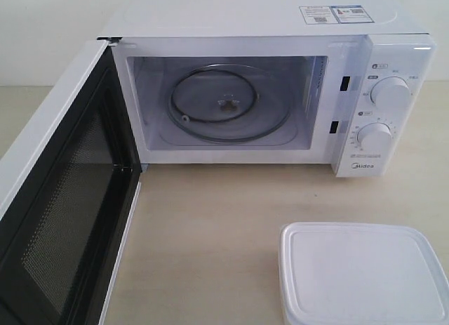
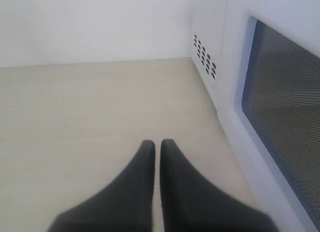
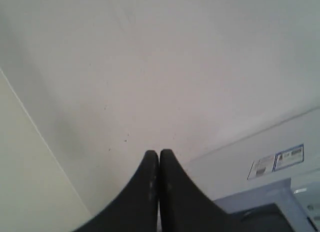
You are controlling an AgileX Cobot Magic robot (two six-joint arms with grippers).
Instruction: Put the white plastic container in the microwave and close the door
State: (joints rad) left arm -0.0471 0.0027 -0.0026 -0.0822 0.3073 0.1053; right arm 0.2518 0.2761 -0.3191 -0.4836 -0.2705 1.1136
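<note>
Jaws of the left gripper (image 2: 157,142) are pressed together, with only a thin slit between the black fingers, and they hold nothing. Beneath and ahead of their tips lies the pale wood table (image 2: 90,106). Close to one side of these jaws stands the outer face of the swung-open door (image 2: 235,91), its dark mesh window (image 2: 285,117) turned toward them. Farther ahead on that same side, a patch of vent holes (image 2: 205,56) shows in the white side of the microwave (image 2: 210,21).

The right gripper (image 3: 159,153) is clenched as well, on nothing. Its jaws point toward a plain white wall (image 3: 175,66). Beyond their tips and off to one side, the top of the microwave comes into sight with two stickers (image 3: 276,161) on it.

Neither wrist view shows the white plastic container (image 1: 361,272), and the exterior view shows neither gripper, so its place relative to either pair of jaws cannot be told. It sits upright on the table in front of the microwave, lid (image 1: 361,258) on, well apart from the oven and in line with the panel that carries the two dials (image 1: 391,93). The cavity stands open, with the glass turntable (image 1: 228,104) inside it, and the door's black inner frame faces across the front of the oven.
</note>
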